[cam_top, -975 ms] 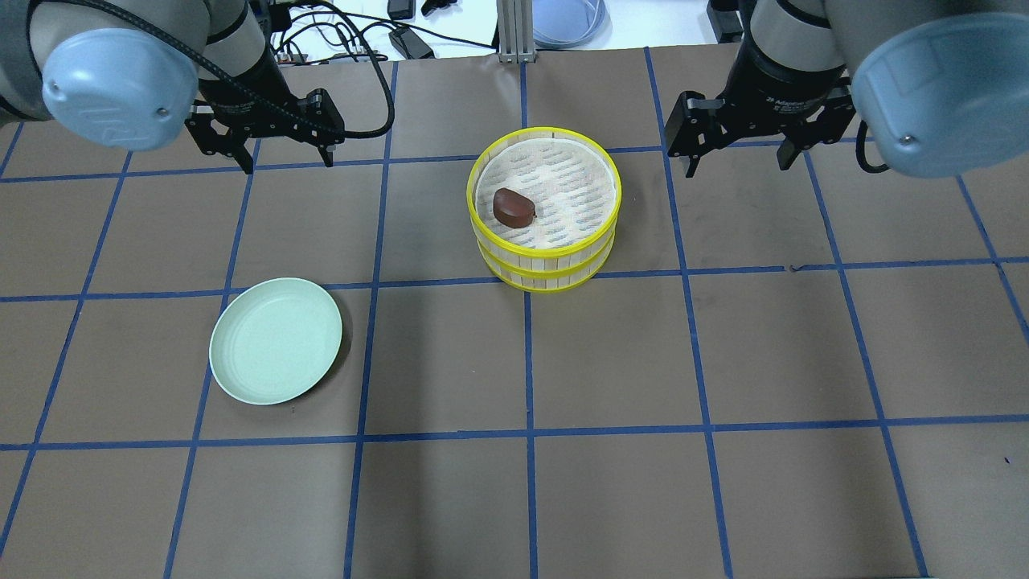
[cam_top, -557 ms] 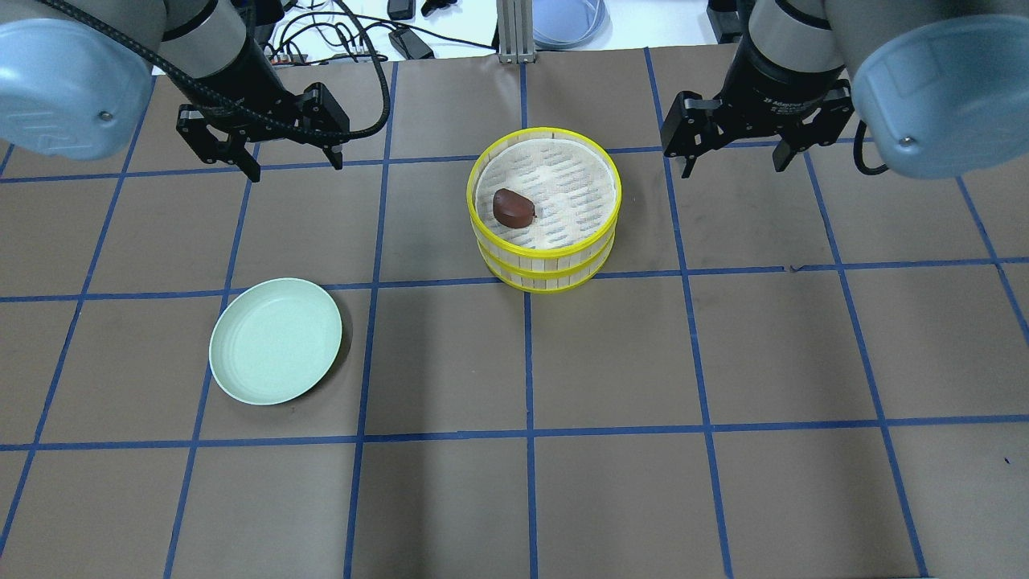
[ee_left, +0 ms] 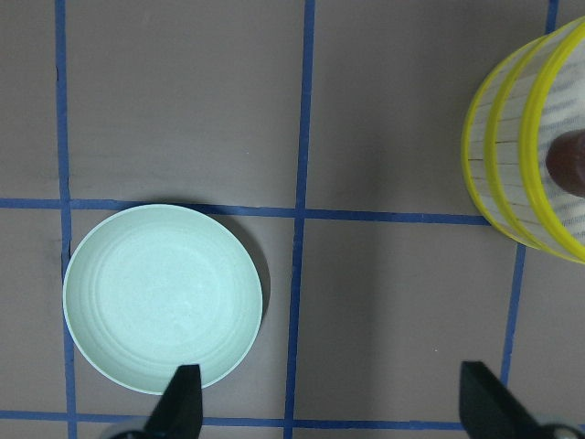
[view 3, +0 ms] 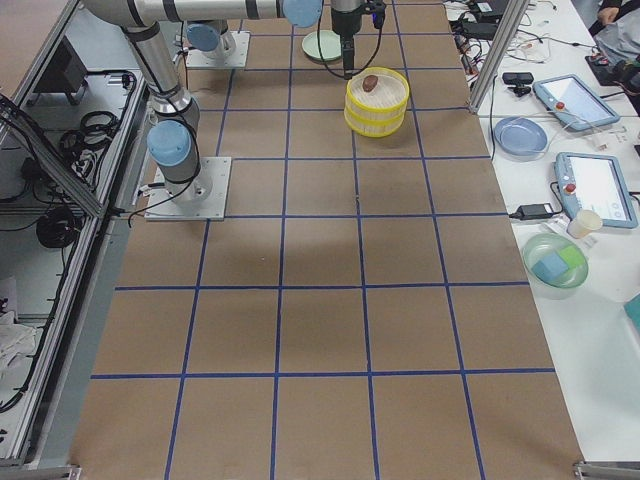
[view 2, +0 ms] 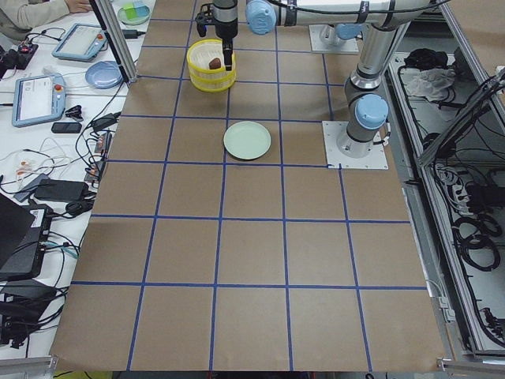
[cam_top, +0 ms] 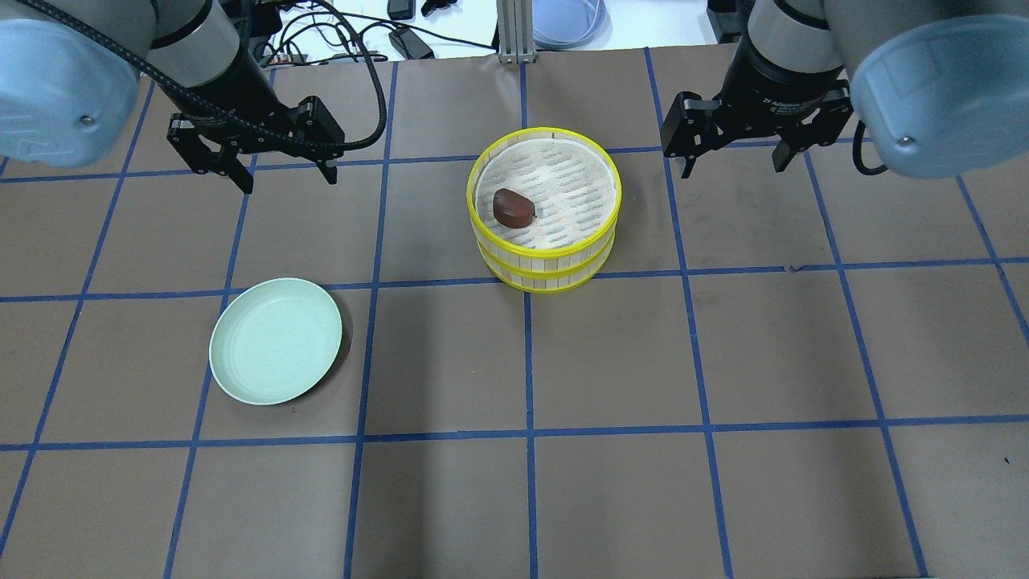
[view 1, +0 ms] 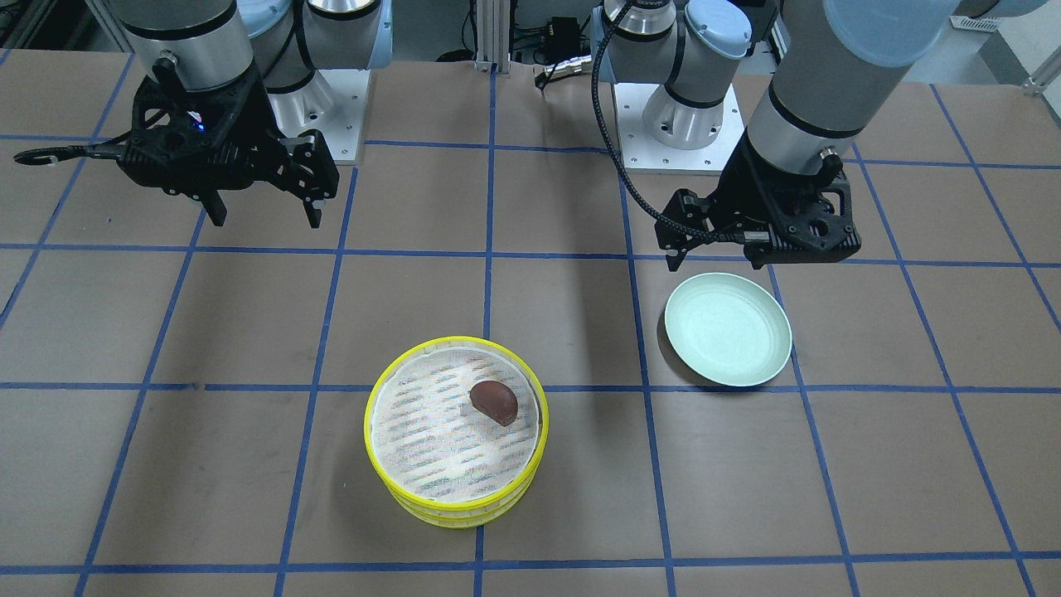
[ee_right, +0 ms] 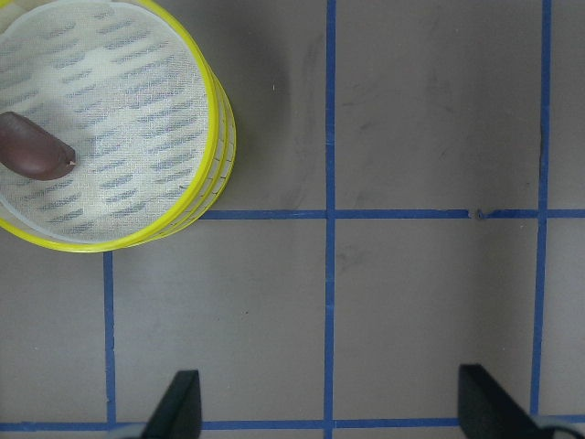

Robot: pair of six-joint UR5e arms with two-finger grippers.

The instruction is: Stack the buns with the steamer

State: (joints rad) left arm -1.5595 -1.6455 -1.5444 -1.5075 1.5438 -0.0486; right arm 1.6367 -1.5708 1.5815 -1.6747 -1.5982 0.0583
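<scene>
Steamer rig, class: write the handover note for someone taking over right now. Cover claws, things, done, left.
Left claw: open, empty, raised near the plate.
Right claw: open, empty, raised beside the steamer.
Done: two tiers stacked; brown bun in the top tier.
White bun: not visible, perhaps in the lower tier.
Left: probably only checking that.

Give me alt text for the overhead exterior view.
Two stacked yellow-rimmed steamer trays stand mid-table, a reddish-brown bun in the top one. A mint-green plate lies to their left; the left gripper and right gripper hover open.
</scene>
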